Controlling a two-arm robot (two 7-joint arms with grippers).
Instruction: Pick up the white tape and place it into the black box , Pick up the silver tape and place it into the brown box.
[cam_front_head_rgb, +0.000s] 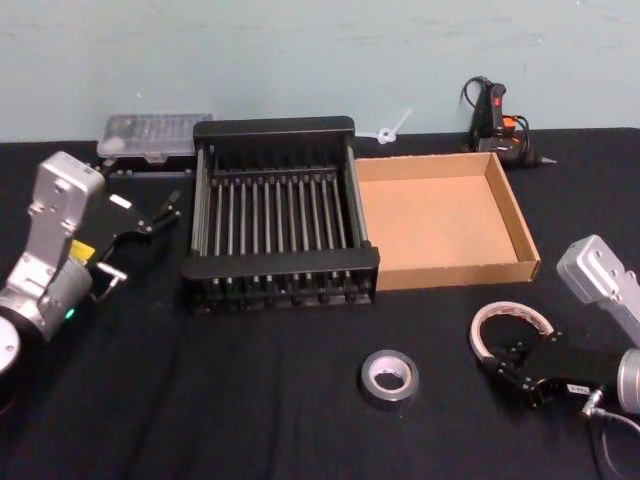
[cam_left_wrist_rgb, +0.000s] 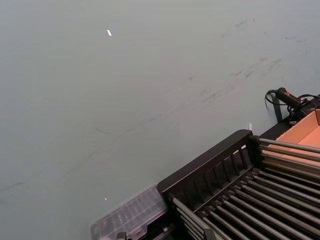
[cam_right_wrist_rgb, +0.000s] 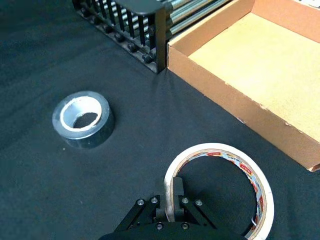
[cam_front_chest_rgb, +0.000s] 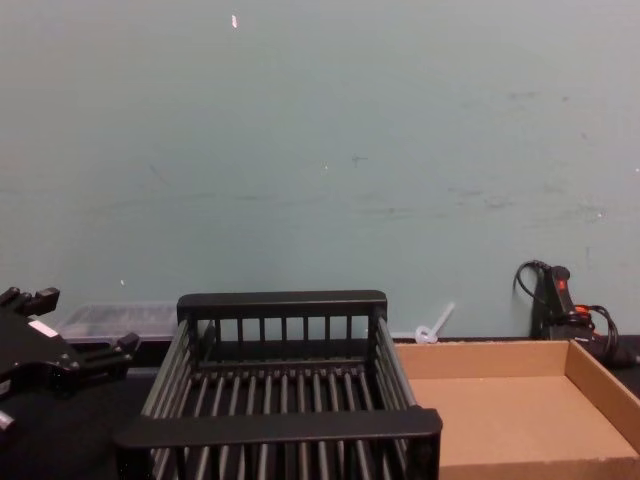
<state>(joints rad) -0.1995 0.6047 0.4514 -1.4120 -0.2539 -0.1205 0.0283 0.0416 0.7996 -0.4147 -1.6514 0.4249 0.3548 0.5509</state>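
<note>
Right gripper (cam_right_wrist_rgb: 170, 200) pinched on white tape's (cam_right_wrist_rgb: 222, 186) near rim, ring flat on cloth just ahead. Black box (cam_front_head_rgb: 280, 212) far ahead-left, past silver tape (cam_front_head_rgb: 389, 378). Left gripper (cam_front_head_rgb: 155, 215) parked, fingers apart.

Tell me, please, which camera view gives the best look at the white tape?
The right wrist view: the white tape lies close below the camera, its hollow ring and printed inner core plain, with the right gripper closed on its wall. The head view shows it smaller, partly behind that gripper, right of the silver tape.
</note>
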